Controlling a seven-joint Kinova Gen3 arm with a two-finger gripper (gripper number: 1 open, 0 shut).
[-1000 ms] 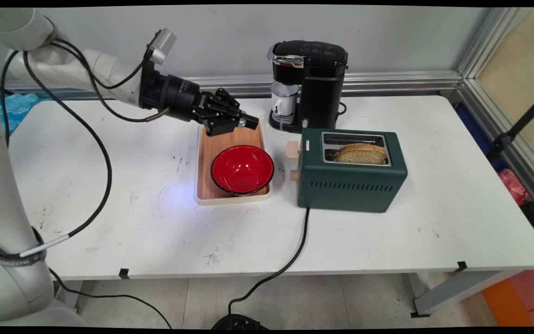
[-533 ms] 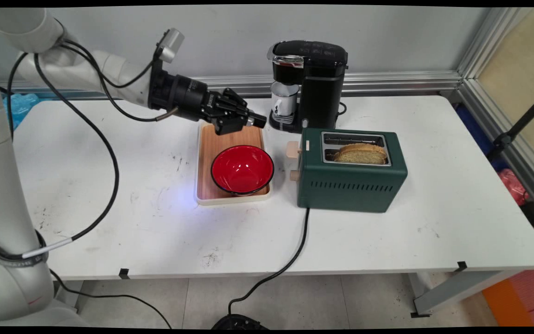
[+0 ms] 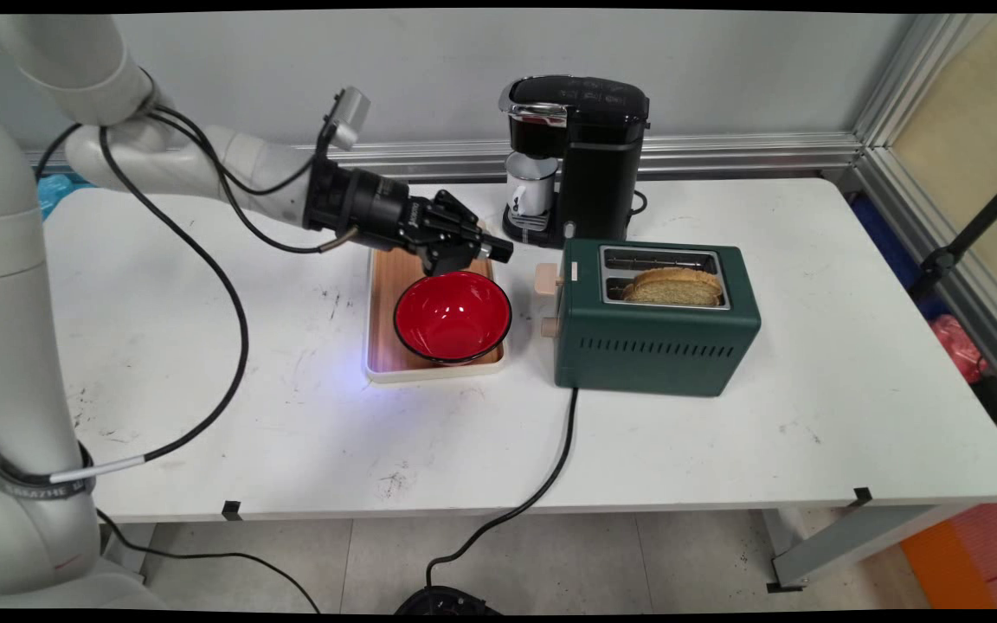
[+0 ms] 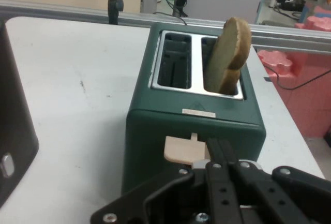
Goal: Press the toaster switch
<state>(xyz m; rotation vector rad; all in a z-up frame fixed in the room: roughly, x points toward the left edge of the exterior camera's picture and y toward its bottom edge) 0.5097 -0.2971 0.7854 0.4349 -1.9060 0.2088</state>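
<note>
A black power cord [image 3: 542,480] hangs off the near edge of the white table [image 3: 810,415] and runs up to the near side of a green toaster [image 3: 656,320]. The toaster stands right of the table's middle with two slots on top; a slice of bread [image 3: 673,285] sticks up out of the nearer slot, and the other slot holds nothing. A pale lever [image 3: 548,278] and a pale knob [image 3: 549,327] sit on the toaster's left end, the side facing the gripper.

Just left of the toaster lies a wooden tray [image 3: 386,346] with a light rim, and a red bowl [image 3: 453,316] with a dark edge rests on its near half.

The gripper [image 3: 498,251] hangs above the far part of the tray, just past the bowl's far rim, pointing right toward the toaster's lever end. Its two fingers lie pressed together, tips meeting, with nothing held between them. In the hand view the gripper [image 4: 220,149] points straight at the toaster [image 4: 194,131], its closed tip showing just in front of the pale lever [image 4: 183,150], not visibly touching it; the bread [image 4: 227,56] rises from the right-hand slot there.

Farther back, near the wall, a black coffee machine [image 3: 589,156] stands behind the toaster, with a white mug [image 3: 530,184] sitting under its spout. Its dark side [image 4: 15,131] fills the left edge of the hand view.
</note>
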